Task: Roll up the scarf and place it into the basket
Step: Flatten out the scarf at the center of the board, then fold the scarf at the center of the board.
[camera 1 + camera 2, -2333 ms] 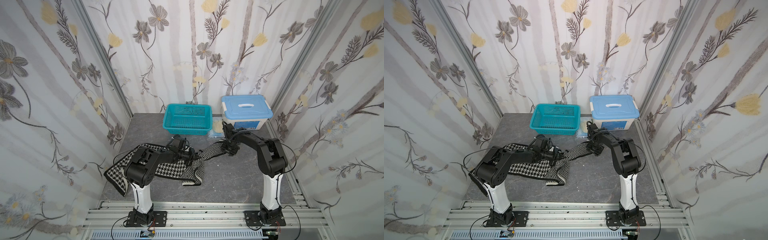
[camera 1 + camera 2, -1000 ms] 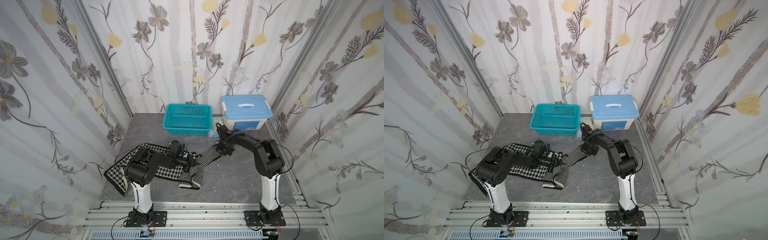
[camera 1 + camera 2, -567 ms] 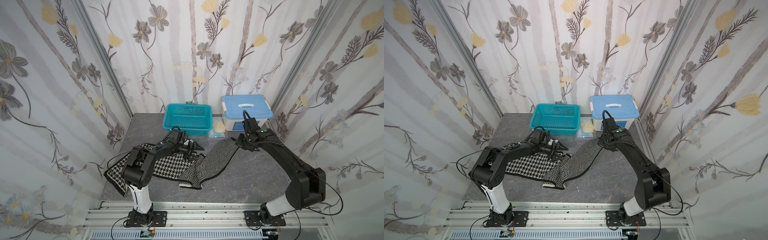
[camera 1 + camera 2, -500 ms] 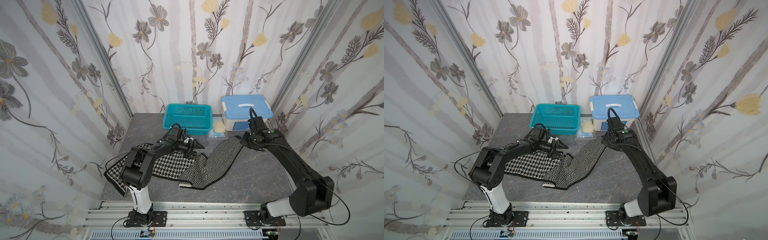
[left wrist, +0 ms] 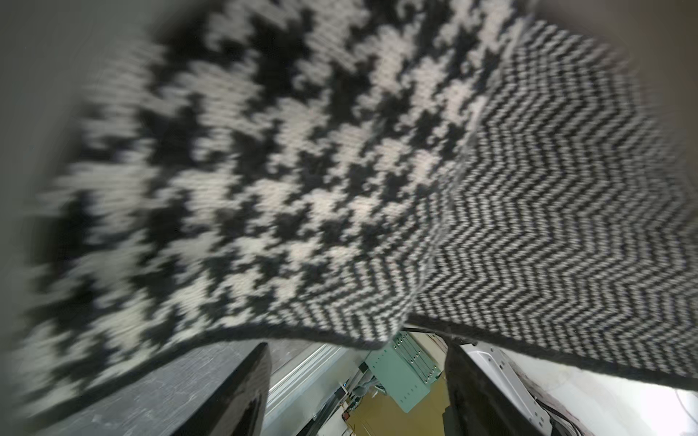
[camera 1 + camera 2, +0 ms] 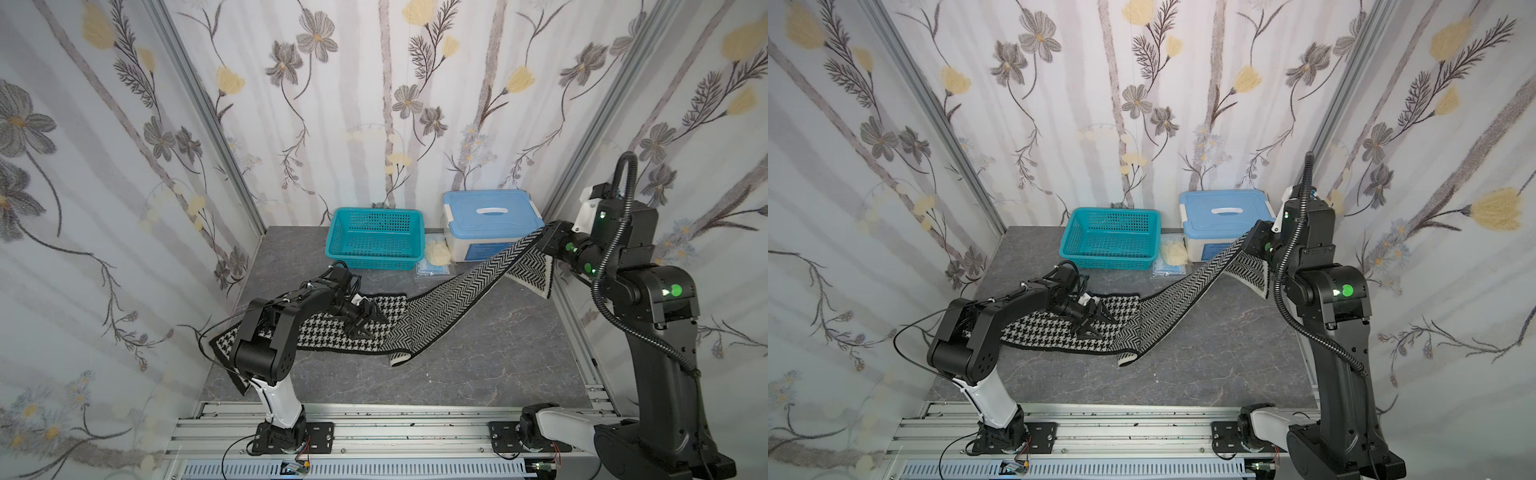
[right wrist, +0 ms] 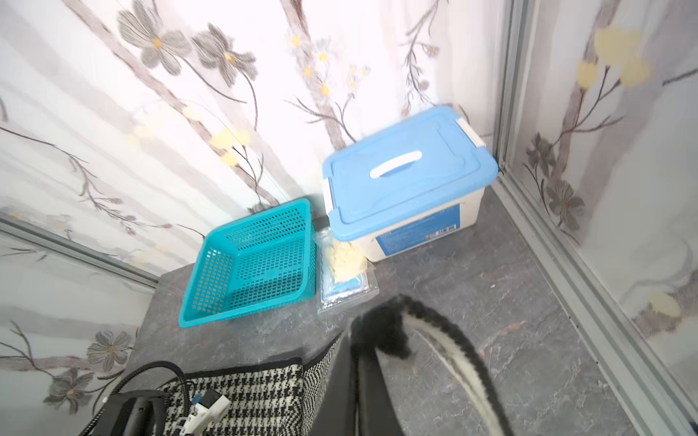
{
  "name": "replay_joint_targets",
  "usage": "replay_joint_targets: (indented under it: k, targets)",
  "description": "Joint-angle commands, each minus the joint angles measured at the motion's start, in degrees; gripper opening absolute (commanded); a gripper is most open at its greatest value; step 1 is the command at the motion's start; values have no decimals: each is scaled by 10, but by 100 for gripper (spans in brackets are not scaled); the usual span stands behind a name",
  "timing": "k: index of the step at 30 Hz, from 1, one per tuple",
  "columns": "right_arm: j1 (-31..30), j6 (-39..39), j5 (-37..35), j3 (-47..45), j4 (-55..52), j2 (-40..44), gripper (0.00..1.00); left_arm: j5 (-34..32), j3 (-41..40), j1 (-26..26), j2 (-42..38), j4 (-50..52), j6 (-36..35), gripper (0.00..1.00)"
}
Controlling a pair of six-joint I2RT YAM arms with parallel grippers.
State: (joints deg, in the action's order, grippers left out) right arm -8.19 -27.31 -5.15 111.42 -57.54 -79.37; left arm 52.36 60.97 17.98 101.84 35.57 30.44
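Scarf lies unrolled: houndstooth half flat on the table, herringbone half slung up to the right gripper, which pinches its end near the box. Your left gripper sits over the flat half with fingers spread, gripping nothing, so any pull rightward likely drags and bunches the cloth. The pinch looks thin and may slip; the basket holds nothing.

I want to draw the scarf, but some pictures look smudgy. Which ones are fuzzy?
Left wrist view: the long black-and-white knit scarf smears where its big checks are; the zigzags look sharper. Right wrist view: the scarf's held end is a fuzzy black blob. Both top views: crisp.
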Motion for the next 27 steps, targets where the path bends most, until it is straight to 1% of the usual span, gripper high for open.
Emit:
replay_joint_targets:
  k: [1,5,9,11,15,17,18,20,22,23,25,27]
  targets:
    - [36,35,61,61,7,-12,0,-27,6,8,12,23,-38,74]
    - [108,21,150,160,31,-33,0,-36,19,38,45,-8,-16,74]
    - [159,3,203,251,33,-67,0,-51,72,103,110,-27,4,74]
    - [194,-10,229,275,35,-79,0,-42,97,141,138,-59,35,74]
    - [249,-30,259,331,44,-106,0,-28,156,207,189,-107,94,75]
    - [278,-50,283,366,52,-123,0,-13,174,229,210,-144,132,75]
    - [294,-63,299,383,60,-145,0,-3,183,239,221,-167,152,75]
    - [310,-76,321,401,72,-162,0,21,215,254,246,-183,172,75]
    - [312,-84,343,402,81,-173,0,35,245,261,258,-188,179,75]
    - [308,-88,356,402,82,-179,0,38,248,261,254,-193,186,75]
    - [291,-82,372,402,83,-185,0,23,232,247,225,-189,187,75]
    - [270,-67,391,402,82,-188,0,2,180,218,169,-187,184,75]
